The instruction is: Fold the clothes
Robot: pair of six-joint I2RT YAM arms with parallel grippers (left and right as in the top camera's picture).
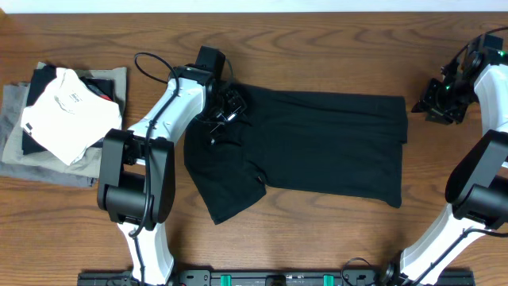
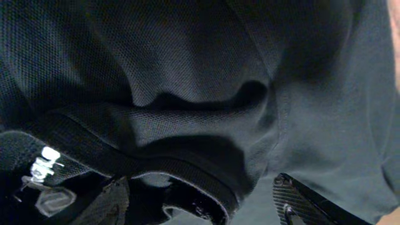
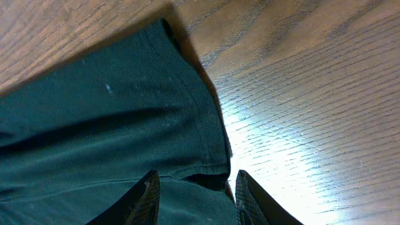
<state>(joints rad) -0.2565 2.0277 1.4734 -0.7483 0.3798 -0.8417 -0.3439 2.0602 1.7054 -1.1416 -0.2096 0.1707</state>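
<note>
The soft black T-shirt (image 1: pixel 333 143), wrinkly at its left end, lies on smooth brown wood (image 1: pixel 317 238), with the left gripper (image 1: pixel 229 104) and the right gripper (image 3: pixel 197 195) both spread

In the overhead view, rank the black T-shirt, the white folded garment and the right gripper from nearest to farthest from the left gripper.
1. Black T-shirt: directly under the left gripper, mid-table.
2. White folded garment: off to the left side, apart from the shirt.
3. Right gripper: far right, just past the shirt's other end.
</note>
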